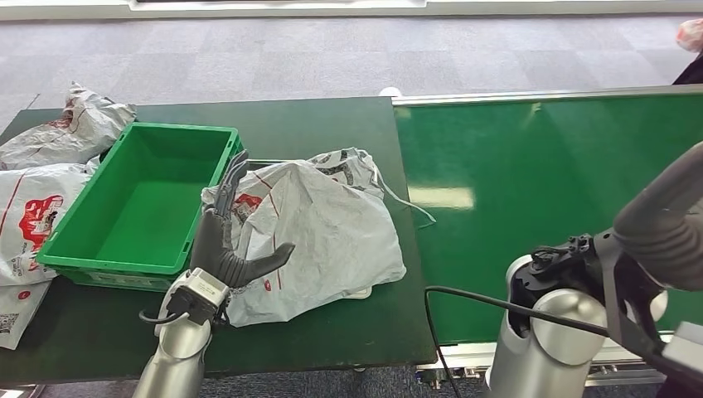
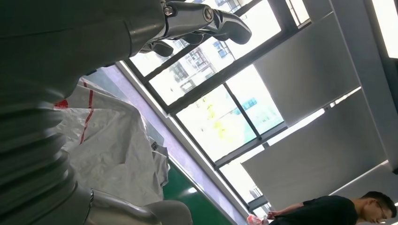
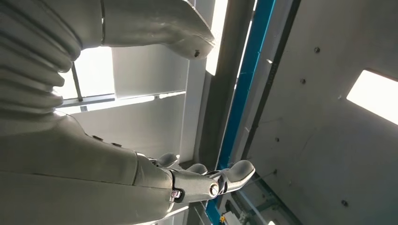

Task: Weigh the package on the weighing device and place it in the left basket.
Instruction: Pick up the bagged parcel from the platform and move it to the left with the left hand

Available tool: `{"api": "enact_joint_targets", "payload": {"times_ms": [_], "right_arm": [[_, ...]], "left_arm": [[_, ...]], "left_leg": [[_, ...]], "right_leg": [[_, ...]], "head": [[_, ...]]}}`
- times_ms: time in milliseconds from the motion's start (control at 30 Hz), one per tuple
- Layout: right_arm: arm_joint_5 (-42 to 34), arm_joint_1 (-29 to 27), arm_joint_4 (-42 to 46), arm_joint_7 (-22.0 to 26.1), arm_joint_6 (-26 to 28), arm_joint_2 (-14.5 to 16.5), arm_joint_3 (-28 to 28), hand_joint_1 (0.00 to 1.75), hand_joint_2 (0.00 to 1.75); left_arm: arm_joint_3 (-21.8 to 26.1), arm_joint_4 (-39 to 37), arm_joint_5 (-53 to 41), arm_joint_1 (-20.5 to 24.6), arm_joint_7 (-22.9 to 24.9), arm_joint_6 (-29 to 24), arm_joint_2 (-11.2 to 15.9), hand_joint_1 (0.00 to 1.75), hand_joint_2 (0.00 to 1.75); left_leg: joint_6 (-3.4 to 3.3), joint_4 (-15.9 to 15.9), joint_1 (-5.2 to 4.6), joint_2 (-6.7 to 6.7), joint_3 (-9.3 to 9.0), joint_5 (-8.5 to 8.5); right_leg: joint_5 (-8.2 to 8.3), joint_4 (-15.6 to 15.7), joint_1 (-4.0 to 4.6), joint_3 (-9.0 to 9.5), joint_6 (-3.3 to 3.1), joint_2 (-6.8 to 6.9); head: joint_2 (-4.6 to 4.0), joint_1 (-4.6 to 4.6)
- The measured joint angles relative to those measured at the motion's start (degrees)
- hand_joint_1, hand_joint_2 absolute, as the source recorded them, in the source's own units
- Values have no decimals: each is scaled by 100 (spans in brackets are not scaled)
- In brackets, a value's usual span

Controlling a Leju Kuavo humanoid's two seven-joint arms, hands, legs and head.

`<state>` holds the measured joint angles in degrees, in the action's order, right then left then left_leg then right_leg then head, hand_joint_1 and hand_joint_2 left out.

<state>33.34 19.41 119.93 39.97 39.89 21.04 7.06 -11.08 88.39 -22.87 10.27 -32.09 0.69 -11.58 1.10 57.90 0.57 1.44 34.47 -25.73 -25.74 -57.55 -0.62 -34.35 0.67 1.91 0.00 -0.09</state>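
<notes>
The crumpled white plastic package with red print [image 1: 319, 232] lies on the dark green bench [image 1: 332, 124], just right of the empty green plastic basket [image 1: 145, 203]. The left hand [image 1: 222, 245] stands upright at the package's left edge, its fingers [image 1: 234, 170] straight and spread, holding nothing. The right hand [image 3: 206, 180] points up at the ceiling, fingers loosely extended and empty.

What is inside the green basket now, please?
The green basket holds nothing: its bare floor and walls show. The white package lies beside it on the table. The left hand stands between them, covering only a little of the basket's right wall.
</notes>
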Motion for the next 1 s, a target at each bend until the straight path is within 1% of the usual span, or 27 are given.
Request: {"api": "enact_joint_targets", "payload": {"times_ms": [700, 867, 933, 1000], "right_arm": [[20, -25, 157, -9, 0, -8, 0, 0, 175], [62, -27, 159, -8, 0, -8, 0, 0, 175], [93, -30, 159, -8, -1, -8, 0, 0, 175], [126, -36, 159, -8, -2, -8, 3, 0, 175]], "left_arm": [[0, -181, -119, 86, 63, -7, 2, 0, 175], [0, -311, -438, 175, 251, -1, 8, 0, 175], [-10, -467, -751, 284, 421, 0, 19, 0, 175], [-73, -757, -1274, 446, 670, 19, 38, 0, 175]], "left_leg": [[0, 0, 0, -1, 0, 0], [0, 0, 0, -1, 0, 0], [0, 0, 0, -1, -1, 0], [-1, 0, 0, -3, -2, 0]], "right_leg": [[0, 0, 0, 0, 0, 0], [0, 0, 0, -1, 0, 0], [0, 0, 0, 0, 0, 0], [0, 0, 0, 2, 0, 2]], "head": [[0, 0], [0, 0], [0, 0], [0, 1]]}}
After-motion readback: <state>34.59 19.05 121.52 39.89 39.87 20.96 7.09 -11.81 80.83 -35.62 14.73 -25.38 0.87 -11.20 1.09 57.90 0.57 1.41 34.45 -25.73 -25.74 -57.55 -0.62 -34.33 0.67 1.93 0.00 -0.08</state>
